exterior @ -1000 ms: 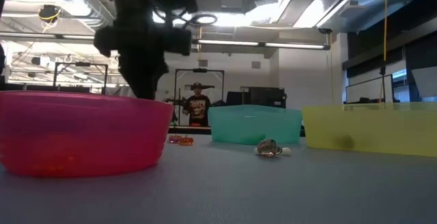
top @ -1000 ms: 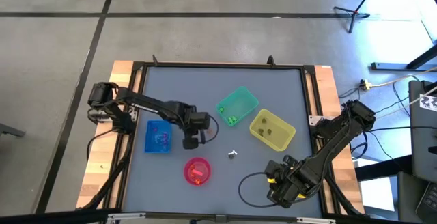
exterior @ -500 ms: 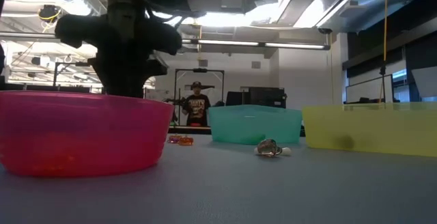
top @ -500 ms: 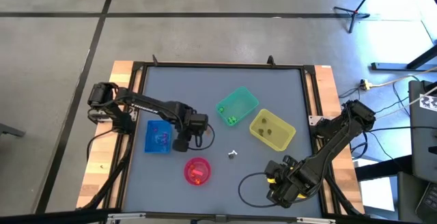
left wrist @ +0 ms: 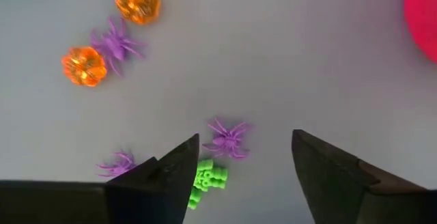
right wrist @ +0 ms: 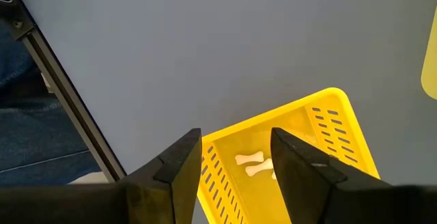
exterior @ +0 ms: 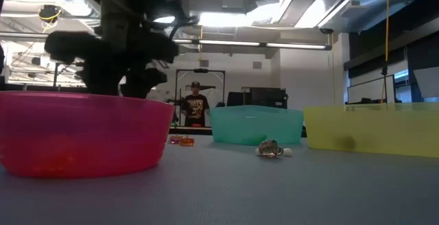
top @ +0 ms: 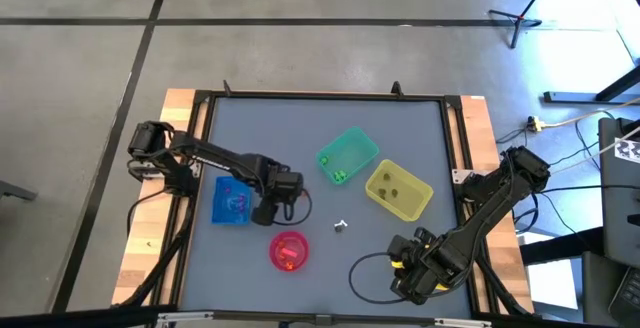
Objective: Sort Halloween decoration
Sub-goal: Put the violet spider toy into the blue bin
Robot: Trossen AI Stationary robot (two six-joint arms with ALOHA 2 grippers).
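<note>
High view showed a grey-blue bench (top: 300, 128) with a dark frame and wooden side rails, standing on a grey concrete floor crossed by dark lines. In the low view the room behind was an open workshop with ceiling lights, and a person (exterior: 197, 108) stood far back at centre.

On the bench sat smooth plastic containers: a blue bin (top: 232, 201) at left, a green bin (top: 348, 155) at centre, a yellow bin (top: 399, 190) right of it, and a round pink bowl (top: 288, 249) lower centre.

The left end effector (top: 266, 211) hung between the blue bin and the bowl, fingers apart over scattered decorations. The right end effector (top: 408, 273) waited at lower right, fingers apart.

The Halloween decoration lay scattered: in the left wrist view, purple spiders (left wrist: 227, 138), orange pumpkins (left wrist: 138, 1) and a green beaded piece (left wrist: 203, 181), partly hidden by a finger. White bones (right wrist: 250, 160) lay in a slotted yellow basket (right wrist: 321, 125), cut off at the frame's lower edge. A small grey trinket (top: 340, 226) was too small to make out.
</note>
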